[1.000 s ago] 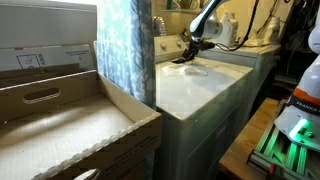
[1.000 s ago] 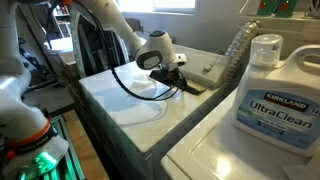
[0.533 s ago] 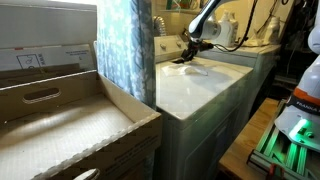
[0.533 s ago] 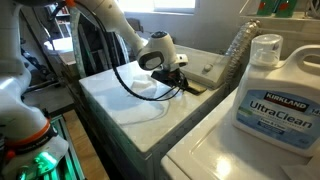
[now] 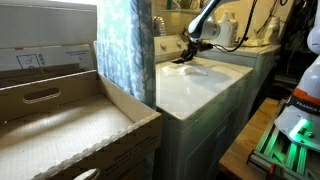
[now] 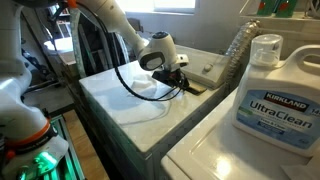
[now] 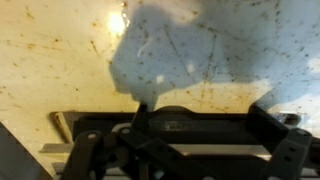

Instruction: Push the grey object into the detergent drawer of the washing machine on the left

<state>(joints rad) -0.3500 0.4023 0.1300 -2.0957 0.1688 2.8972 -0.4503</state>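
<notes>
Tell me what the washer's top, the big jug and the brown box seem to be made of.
Washer top: glossy white, painted metal or plastic; it mirrors the light. Jug: whitish, slightly translucent plastic with a printed label. Box: matte brown cardboard, going by its thin walls and cut handle slot.

Looking down past the black pincer (image 7: pixel 180 140) at the shiny top of the washing machine (image 7: pixel 60 70).
The top fills most of the frame. It looks yellowish, with many little specks and thin scratches. A bright spot (image 7: pixel 120 20) shines near the top edge, left of the middle. A big dark shadow (image 7: pixel 175 55) sits in the upper middle. The pincer comes in along the bottom, with one part at the lower left and one at the lower right. It stands wide open.
</notes>
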